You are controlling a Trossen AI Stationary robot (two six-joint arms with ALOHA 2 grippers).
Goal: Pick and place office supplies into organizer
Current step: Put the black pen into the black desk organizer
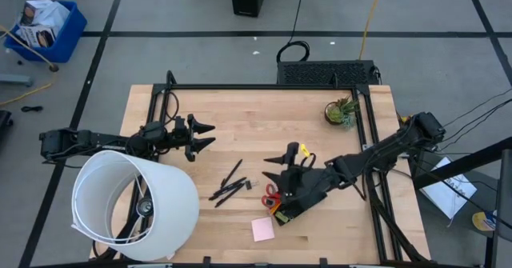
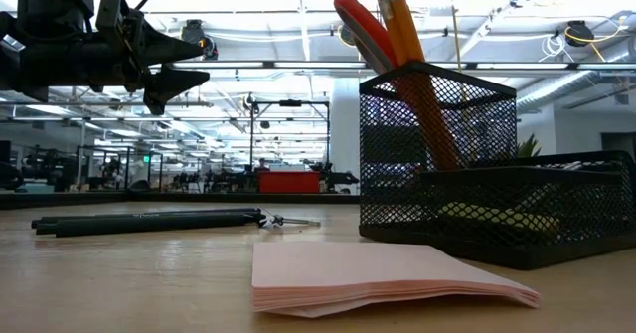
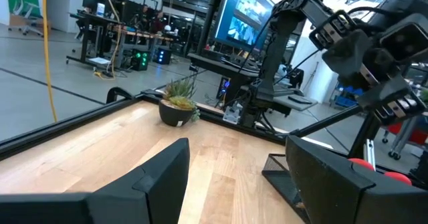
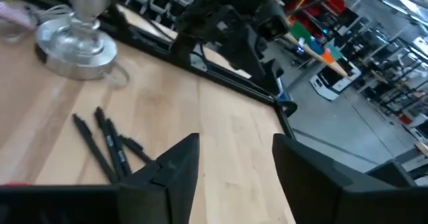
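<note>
hovering right pincer (image 1: 282, 159) jaws apart, empty, over bench (image 1: 240, 116) just beside organizer (image 1: 300, 192). black pens (image 1: 230, 185) lie left of it, toward left arm, long axes diagonal, bundled. right arm nearer. left pincer (image 1: 202, 134) apart, empty, waits farther back. pink pad (image 1: 262, 229) in front of organizer, loose. low view shows scissors (image 2: 370, 35), pencil (image 2: 399, 20) upright in mesh cup; high view hides only part of organizer under arm.

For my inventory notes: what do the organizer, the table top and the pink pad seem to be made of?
The organizer: likely black metal wire mesh, judging by the see-through grid in its walls. The table top: pale wood with visible plank lines, smooth finish. The pink pad: stacked paper with a matte look, thin layered sheet edges showing.
</note>
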